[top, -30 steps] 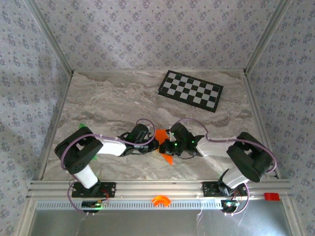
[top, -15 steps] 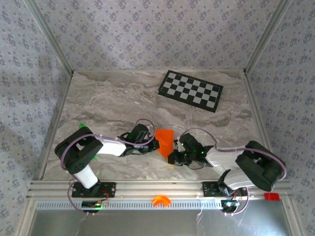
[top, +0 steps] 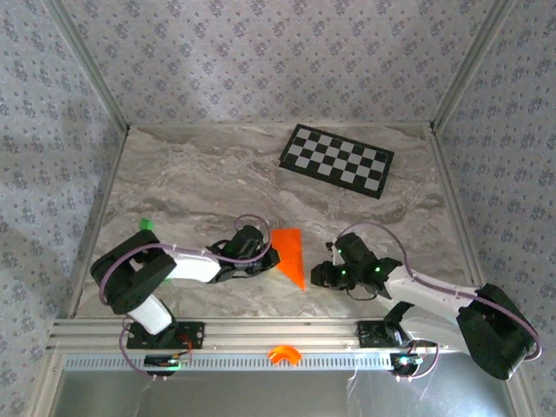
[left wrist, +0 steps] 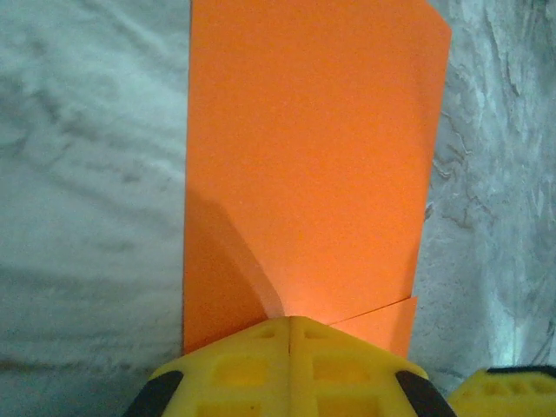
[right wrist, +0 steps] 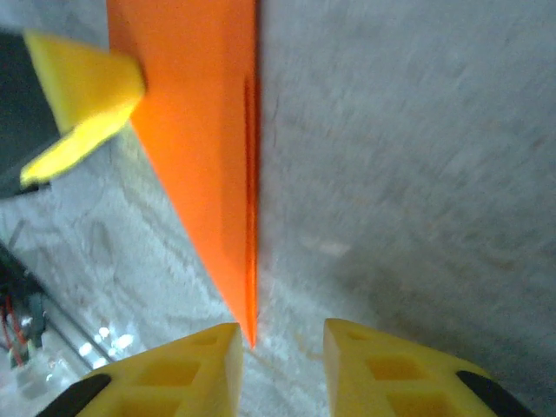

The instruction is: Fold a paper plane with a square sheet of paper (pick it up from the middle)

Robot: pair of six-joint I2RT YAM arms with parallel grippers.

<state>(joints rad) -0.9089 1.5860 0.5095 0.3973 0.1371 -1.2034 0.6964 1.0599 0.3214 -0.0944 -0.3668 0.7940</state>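
The square sheet of paper (top: pixel 291 254) is bright orange and folded into a long wedge. Its point faces the near edge of the marble table (top: pixel 191 174). My left gripper (top: pixel 270 258) is shut on the wedge's left edge. In the left wrist view the paper (left wrist: pixel 304 165) spreads out from the closed yellow tips of the left gripper (left wrist: pixel 290 323), and a second layer shows at the lower right. My right gripper (top: pixel 320 276) stands open to the right of the point. In the right wrist view the paper's (right wrist: pixel 200 156) tip ends just inside the left finger of the right gripper (right wrist: pixel 282 334), which holds nothing.
A black and white checkerboard (top: pixel 336 160) lies at the back right. A tiny green piece (top: pixel 147 224) sits near the left wall. A small orange arch-shaped part (top: pixel 282 354) rests on the front rail. A finger (right wrist: pixel 82 95) of the left gripper shows in the right wrist view.
My right gripper has pulled back to the right, away from the paper, and opened. The paper now shows as a full pointed wedge. The left gripper stays shut in about the same place.
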